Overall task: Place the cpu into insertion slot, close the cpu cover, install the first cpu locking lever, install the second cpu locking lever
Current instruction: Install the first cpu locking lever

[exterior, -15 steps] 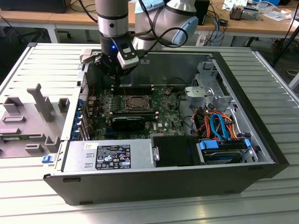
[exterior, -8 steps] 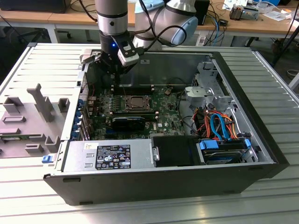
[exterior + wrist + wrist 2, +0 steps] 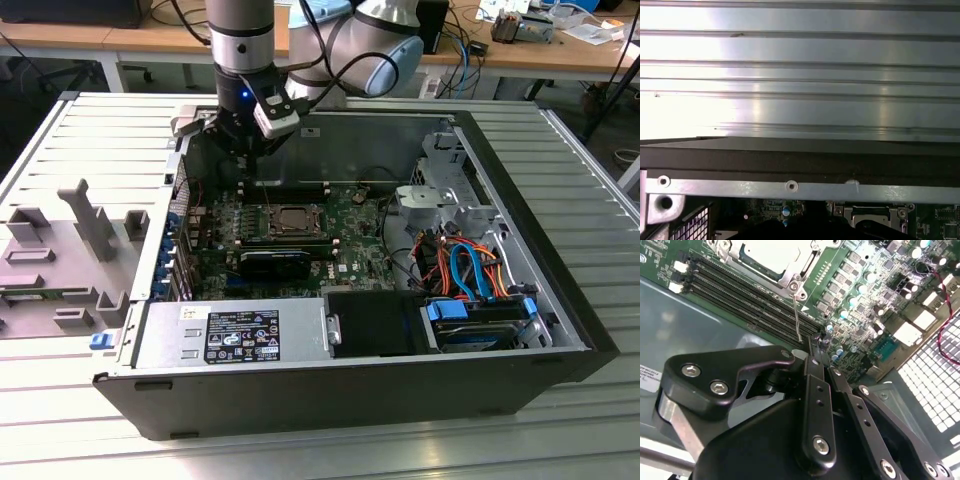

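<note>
Silvery cpu (image 3: 771, 254) sits in my insertion slot (image 3: 297, 219), cover (image 3: 800, 271) down; gripper (image 3: 821, 347) hovers nearby, fingers pressed together.

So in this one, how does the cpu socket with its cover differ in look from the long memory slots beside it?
In the second wrist view the cpu cover is a shiny, silvery square frame with a pale chip top showing through its window, fixed by a screw at the corner; the memory slots are long, narrow, black and look unfilled. In the exterior view the socket reads as one compact square, the slots as parallel strips. Both sit on the same green board.
</note>
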`<state>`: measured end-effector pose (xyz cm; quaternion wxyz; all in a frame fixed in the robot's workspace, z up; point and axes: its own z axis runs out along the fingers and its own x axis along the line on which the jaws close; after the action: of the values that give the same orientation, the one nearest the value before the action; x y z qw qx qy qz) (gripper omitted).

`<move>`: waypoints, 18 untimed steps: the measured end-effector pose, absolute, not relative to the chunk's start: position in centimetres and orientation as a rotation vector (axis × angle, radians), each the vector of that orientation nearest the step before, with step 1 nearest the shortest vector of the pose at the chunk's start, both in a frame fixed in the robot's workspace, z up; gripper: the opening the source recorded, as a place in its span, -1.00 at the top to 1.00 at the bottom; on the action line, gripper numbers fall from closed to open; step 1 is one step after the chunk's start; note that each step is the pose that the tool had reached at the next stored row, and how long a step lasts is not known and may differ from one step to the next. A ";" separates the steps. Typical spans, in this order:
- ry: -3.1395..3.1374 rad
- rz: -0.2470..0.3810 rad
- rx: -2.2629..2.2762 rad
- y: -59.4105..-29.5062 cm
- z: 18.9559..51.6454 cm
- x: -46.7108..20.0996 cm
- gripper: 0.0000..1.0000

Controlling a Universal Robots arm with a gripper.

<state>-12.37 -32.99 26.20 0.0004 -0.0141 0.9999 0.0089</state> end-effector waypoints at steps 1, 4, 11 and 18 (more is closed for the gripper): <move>3.141 0.028 -0.045 -33.0 26.2 -12.3 0.79; 3.140 0.028 -0.051 -32.9 26.1 -11.7 0.79; 3.140 0.028 -0.063 -32.6 25.9 -10.4 0.79; 3.140 0.028 -0.065 -32.6 25.9 -10.2 0.79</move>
<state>-10.20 -32.56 25.90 0.0002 -0.0206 0.9997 0.0088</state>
